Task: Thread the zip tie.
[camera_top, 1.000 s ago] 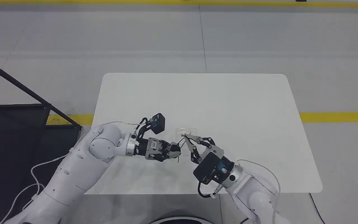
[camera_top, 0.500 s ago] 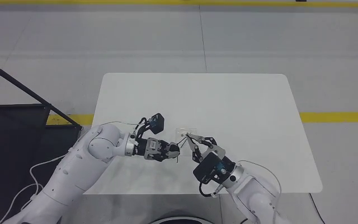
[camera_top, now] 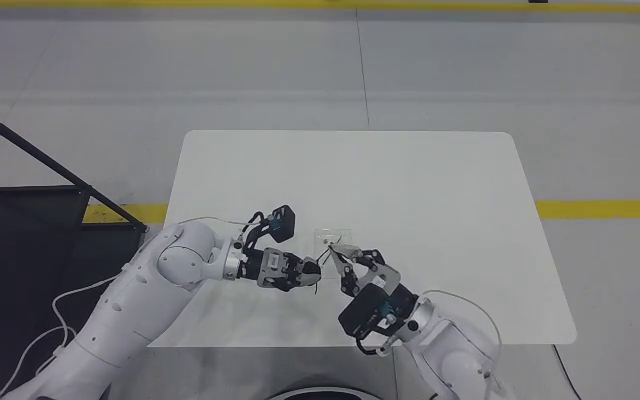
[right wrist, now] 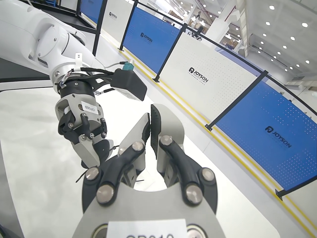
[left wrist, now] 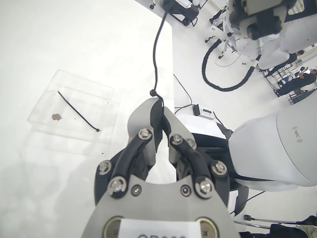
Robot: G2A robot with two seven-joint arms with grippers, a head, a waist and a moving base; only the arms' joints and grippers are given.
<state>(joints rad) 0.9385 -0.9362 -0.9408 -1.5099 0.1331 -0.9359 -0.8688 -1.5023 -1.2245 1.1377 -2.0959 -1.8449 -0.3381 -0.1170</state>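
I log threading in hand: left gripper pinched tight on zip tie by its head, just beside clear tray, right gripper closed, apparently on tail end; next req. tail aimed into head slot.

Overhead plus wrist close-ups, table shared

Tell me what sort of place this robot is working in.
Probably a large factory hall or robotics test floor: blue and white perforated partition panels fence off the area, a yellow painted floor line marks a lane, and a high ceiling with rows of lights spans overhead.
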